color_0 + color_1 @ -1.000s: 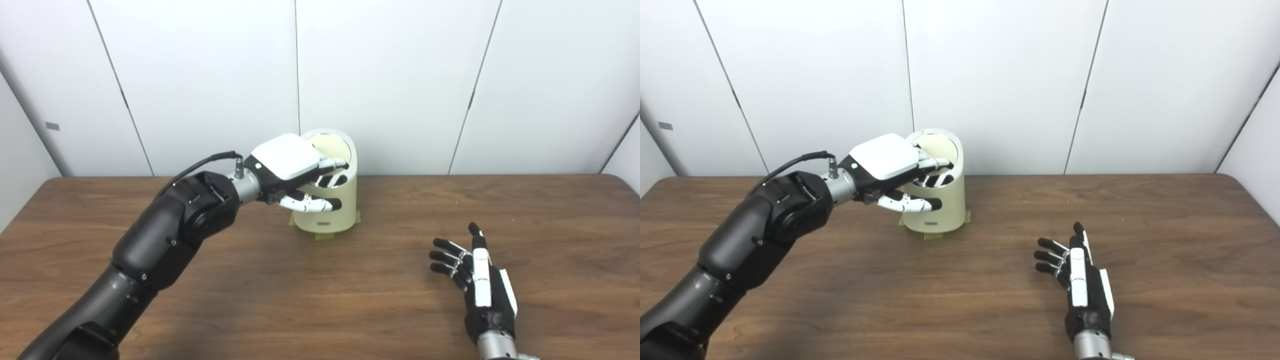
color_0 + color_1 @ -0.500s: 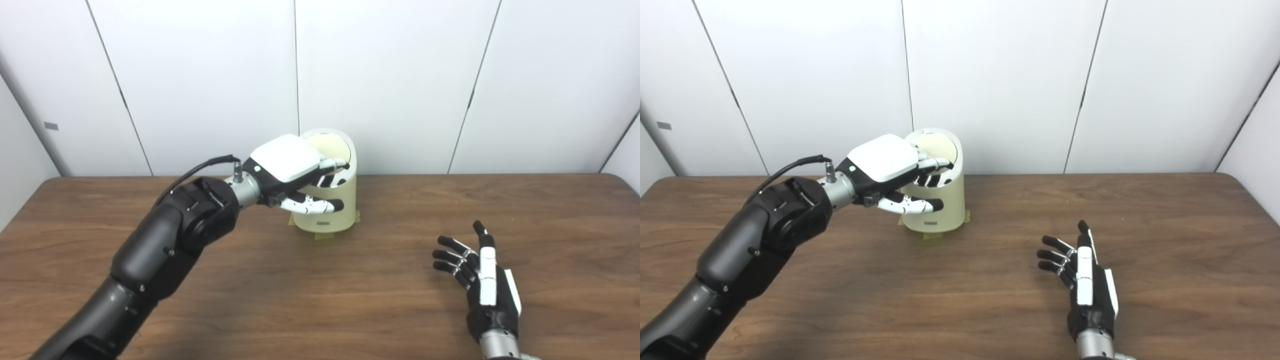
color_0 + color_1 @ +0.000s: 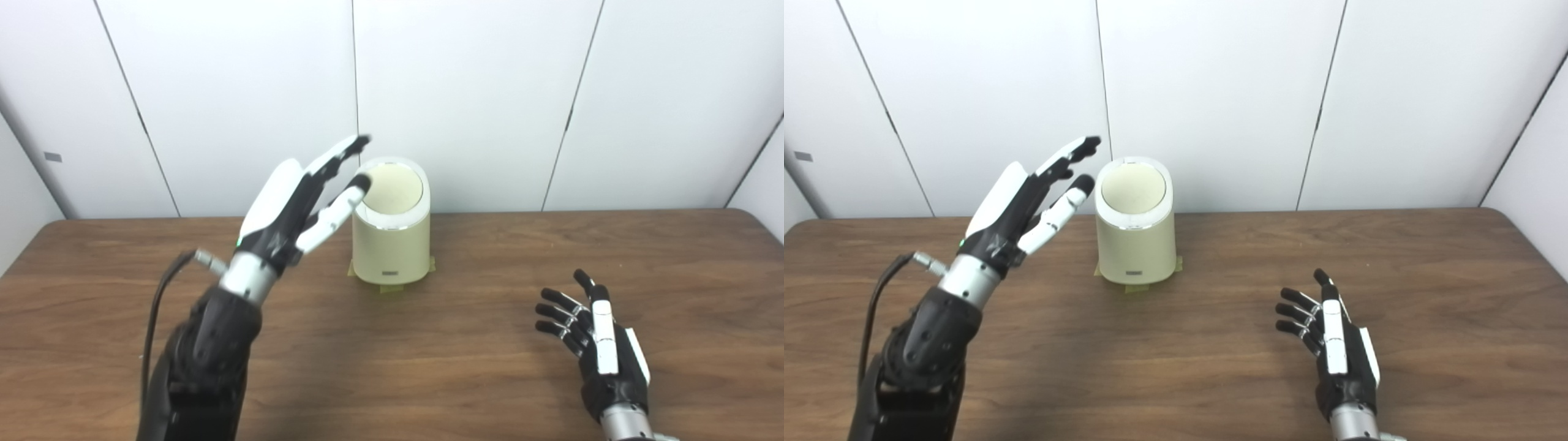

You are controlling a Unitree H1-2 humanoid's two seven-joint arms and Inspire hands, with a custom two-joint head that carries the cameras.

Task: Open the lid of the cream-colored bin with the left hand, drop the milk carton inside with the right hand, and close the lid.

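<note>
Just one bin (image 3: 391, 245), two empty hands (image 3: 288, 205) (image 3: 1344, 361).

Cream-colored bin (image 3: 391, 245) stood upright on the wooden table, toward the far edge near the white wall. Cylindrical body, small dark label low on the front. Round lid (image 3: 392, 190) was shut, its top face sloping toward the camera, ringed by a white rim. Milk carton not visible in either view.
</note>
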